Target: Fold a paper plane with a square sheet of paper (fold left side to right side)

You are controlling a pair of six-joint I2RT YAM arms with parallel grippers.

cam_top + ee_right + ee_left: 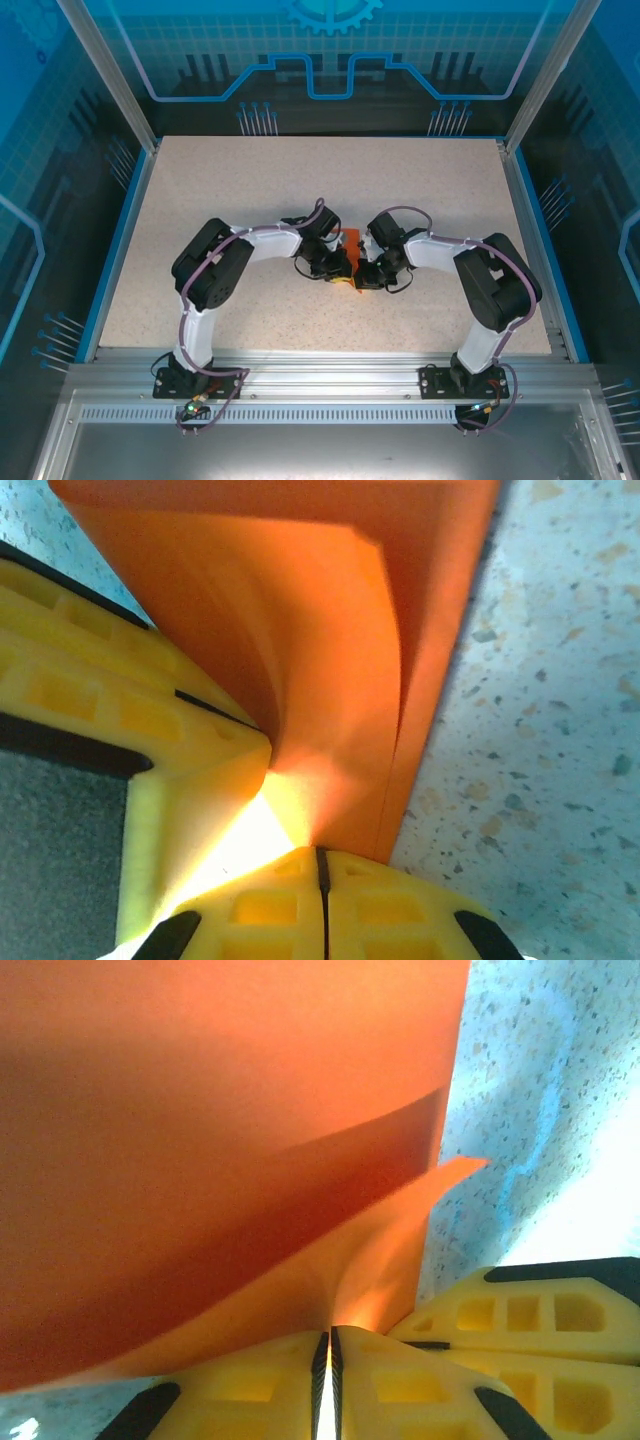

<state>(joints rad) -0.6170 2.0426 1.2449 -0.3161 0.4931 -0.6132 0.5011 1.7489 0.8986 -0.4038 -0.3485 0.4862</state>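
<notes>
The square sheet of paper [350, 239] is orange-red and lies partly folded at the middle of the table, between my two grippers. In the left wrist view the paper [220, 1110] rises in a curved flap, and its lower layer runs into my left gripper [331, 1332], whose yellow jaws are slightly open. The right gripper's fingers [520, 1310] sit close beside it. In the right wrist view the paper [330, 630] shows two layers with a bent flap, and my right gripper [321, 852] is shut on its near edge. The left gripper's fingers [100, 700] press in from the left.
The speckled beige table [250, 190] has a blue rim and metal frame posts at its sides. Both arms [215, 265] [490, 275] bend inward toward the centre, wrists almost touching. Free tabletop lies behind and to both sides of the grippers.
</notes>
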